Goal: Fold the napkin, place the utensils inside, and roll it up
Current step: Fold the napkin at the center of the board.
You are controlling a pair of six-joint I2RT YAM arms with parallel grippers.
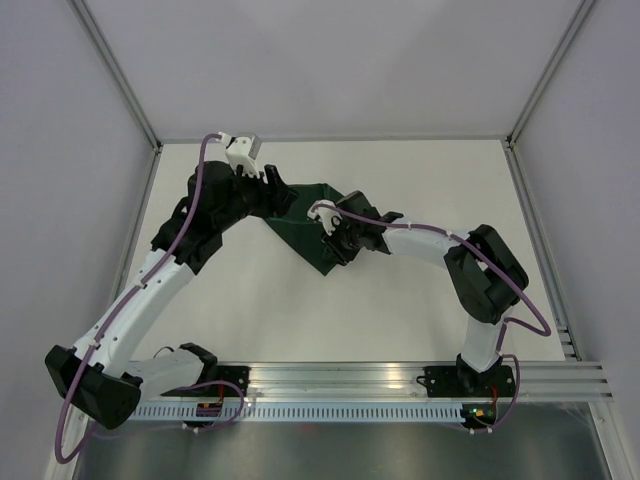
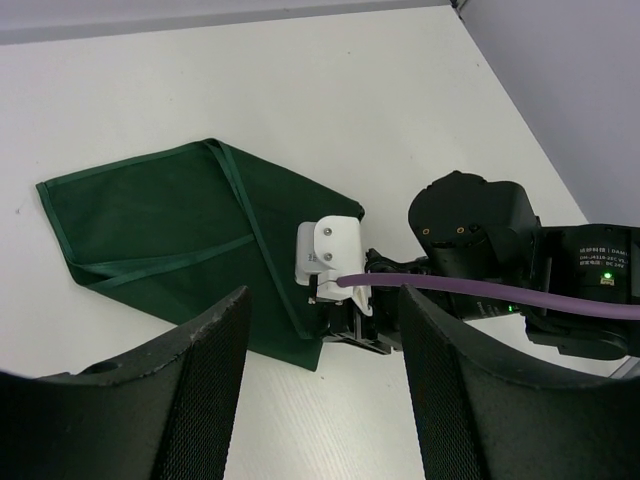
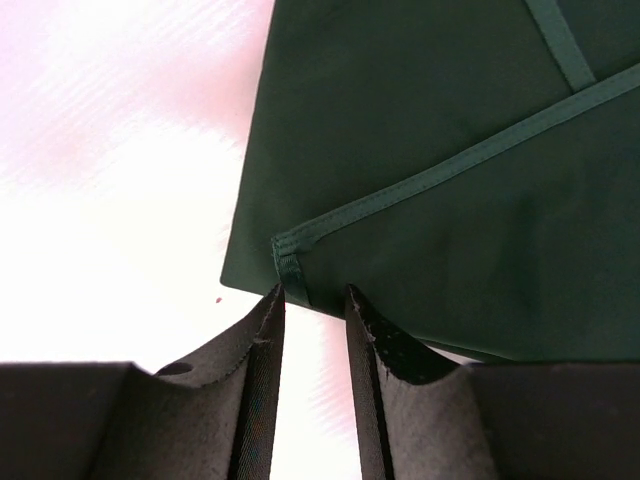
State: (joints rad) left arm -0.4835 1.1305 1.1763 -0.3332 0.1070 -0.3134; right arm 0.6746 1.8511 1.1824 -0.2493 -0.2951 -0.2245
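Note:
The dark green napkin [image 1: 300,232] lies flat on the white table, with one layer folded over another; it also shows in the left wrist view [image 2: 160,225] and the right wrist view [image 3: 430,120]. My right gripper [image 1: 328,243] sits low at the napkin's near edge. Its jaws [image 3: 315,292] stand a narrow gap apart, with bare table showing between them and the folded layer's hemmed corner [image 3: 290,268] just at the tips. My left gripper [image 1: 278,198] hovers over the napkin's far left part, partly open and empty [image 2: 325,300]. No utensils are in view.
White walls and metal frame posts [image 1: 120,75] enclose the table [image 1: 420,300] on three sides. A slotted metal rail [image 1: 400,380] runs along the near edge by the arm bases. The right arm's wrist [image 2: 470,240] is close in front of my left gripper.

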